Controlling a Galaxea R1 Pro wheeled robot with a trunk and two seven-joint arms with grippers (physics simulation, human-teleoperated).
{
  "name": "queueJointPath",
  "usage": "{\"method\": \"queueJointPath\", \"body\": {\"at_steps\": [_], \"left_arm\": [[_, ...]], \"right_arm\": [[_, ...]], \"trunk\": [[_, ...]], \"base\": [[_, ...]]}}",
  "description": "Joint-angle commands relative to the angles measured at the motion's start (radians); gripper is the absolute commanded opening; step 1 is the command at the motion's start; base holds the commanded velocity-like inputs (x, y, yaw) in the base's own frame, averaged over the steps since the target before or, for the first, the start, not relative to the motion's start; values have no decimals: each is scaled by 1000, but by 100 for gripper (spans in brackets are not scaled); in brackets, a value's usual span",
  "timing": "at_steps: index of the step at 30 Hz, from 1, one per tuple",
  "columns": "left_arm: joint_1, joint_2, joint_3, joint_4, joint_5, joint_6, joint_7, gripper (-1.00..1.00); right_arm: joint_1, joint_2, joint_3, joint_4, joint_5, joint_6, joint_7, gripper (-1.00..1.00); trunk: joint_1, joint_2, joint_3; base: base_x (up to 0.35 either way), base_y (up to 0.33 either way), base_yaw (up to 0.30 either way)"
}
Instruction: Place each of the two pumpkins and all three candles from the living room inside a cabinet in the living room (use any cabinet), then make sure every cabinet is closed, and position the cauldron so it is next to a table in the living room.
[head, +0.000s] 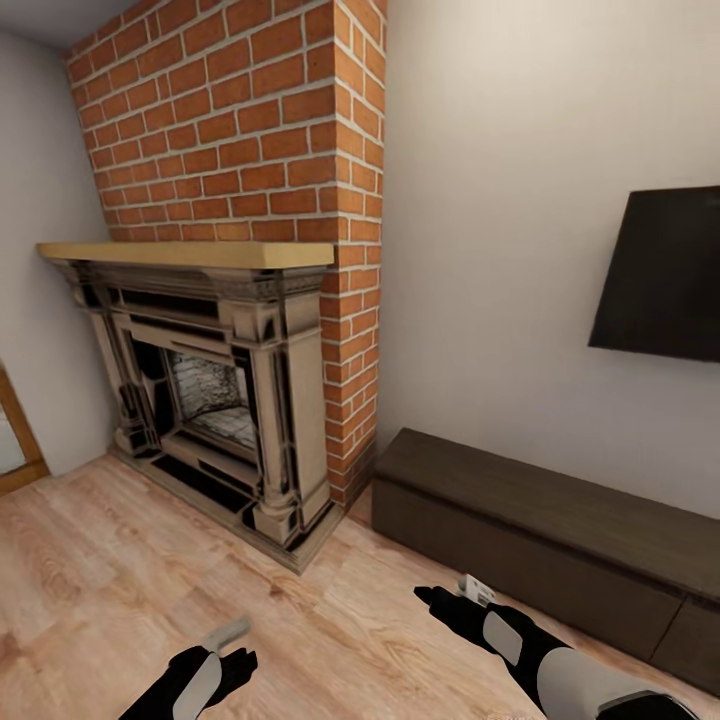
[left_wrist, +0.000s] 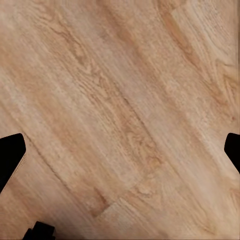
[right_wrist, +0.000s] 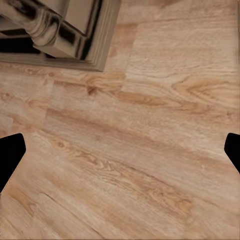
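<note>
My left pincer (left_wrist: 120, 147) hangs released over bare wood floor (left_wrist: 115, 100); in its wrist view the two dark fingertips (left_wrist: 10, 157) sit at opposite edges with nothing but planks between them. From the head view I see that arm low, its pale finger (head: 228, 632) pointing out over the floor, well short of the fireplace (head: 215, 400).

My right pincer (right_wrist: 120, 150) is spread just as wide and holds nothing. Its wrist view looks down on floorboards, with the carved base of the fireplace at one corner. In the head view the right pincer (head: 472, 588) hovers above the floor just in front of the cabinet (head: 540, 530).

The cabinet is the long, low, dark-brown unit standing against the pale wall (head: 500, 250), just beside the brick chimney (head: 240, 130) that rises over the fireplace. Its flat fronts all look flush and shut from here, and its top is bare.

A dark flat screen (head: 665, 275) hangs on the wall above the cabinet. The fireplace has a pale wooden mantel (head: 190, 253) across its ornate surround, and the floor runs from it up to the cabinet's foot.
</note>
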Motion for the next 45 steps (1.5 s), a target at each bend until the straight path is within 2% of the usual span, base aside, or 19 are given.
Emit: {"method": "queueJointPath", "body": {"at_steps": [1,8,36,45], "left_arm": [[0,1,-7,-3,10,4,8,100],[0,1,-9,-3,10,3,8,100],[0,1,-9,-1,10,3,8,100],[0,2,-8,-1,10,3,8,100]], "right_arm": [[-1,0,8,0,-10,3,1,100],[-1,0,8,0,-11,3,1,100],[-1,0,8,1,-11,0,-1,100],[-1,0,8,11,-11,-2,-1,100]], "trunk": [[0,-1,-1],[0,-1,3],[0,-1,21],[0,-1,27]], "base": [[92,284,-289],[50,167,-289],[2,4,-289],[156,163,-289]]}}
